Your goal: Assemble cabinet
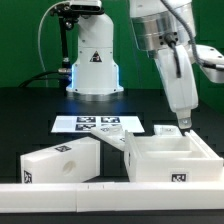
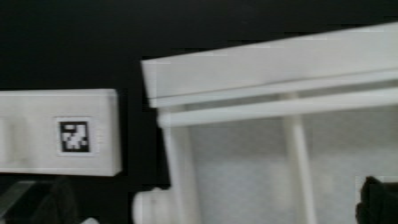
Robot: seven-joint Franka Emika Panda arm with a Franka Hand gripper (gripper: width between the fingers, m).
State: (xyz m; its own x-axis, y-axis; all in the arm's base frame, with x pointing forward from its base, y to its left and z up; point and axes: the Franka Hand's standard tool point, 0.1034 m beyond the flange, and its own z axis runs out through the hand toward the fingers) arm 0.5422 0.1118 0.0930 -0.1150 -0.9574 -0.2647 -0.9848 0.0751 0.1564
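The cabinet's open white compartmented box [image 1: 168,158] stands at the exterior view's right, with a tag on its front wall. A second white boxy part [image 1: 58,160] lies to its left, and a slanted white panel [image 1: 112,147] lies between them. My gripper [image 1: 183,124] hangs over the open box's far edge, pointing down. In the wrist view the box [image 2: 285,120] fills the right and lower part of the frame, with the tagged part [image 2: 63,130] beside it. My gripper [image 2: 199,205] is open, with dark fingertips [image 2: 18,200] far apart at either side of the box's wall and holding nothing.
The marker board [image 1: 95,124] lies flat behind the parts. The white robot base [image 1: 93,60] with a triangle mark stands at the back. A long low white rail [image 1: 100,192] runs along the front edge. The table surface is black.
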